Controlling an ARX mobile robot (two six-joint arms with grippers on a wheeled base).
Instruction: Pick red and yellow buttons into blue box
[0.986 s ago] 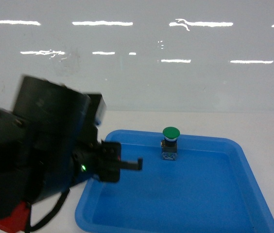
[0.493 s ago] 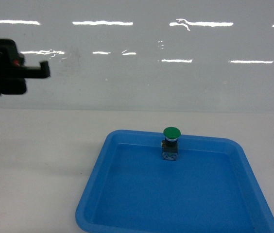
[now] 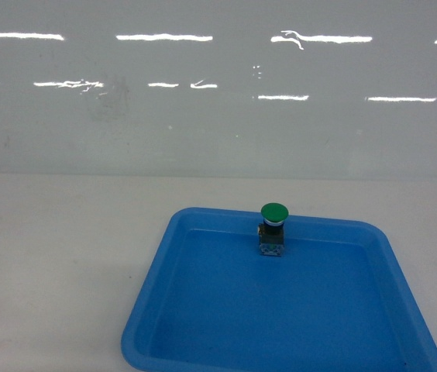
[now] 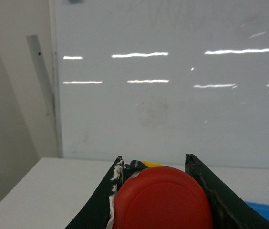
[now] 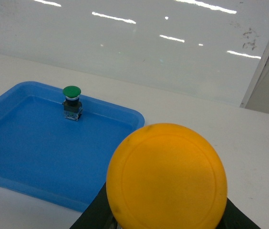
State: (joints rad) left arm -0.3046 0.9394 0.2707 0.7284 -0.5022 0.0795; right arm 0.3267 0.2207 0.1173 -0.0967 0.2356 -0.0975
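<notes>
The left gripper [image 4: 160,188] clamps the red mushroom-cap button [image 4: 163,200] between its black fingers; the right gripper [image 5: 165,217] likewise grips the round yellow-capped button [image 5: 167,175], above the white table [image 5: 249,143] beside the shallow blue plastic tray [image 5: 29,148].

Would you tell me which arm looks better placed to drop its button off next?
Neither left nor right stands out: the left gripper is shut on the red button, the right gripper on the yellow button, and the blue box appears in every view.
</notes>
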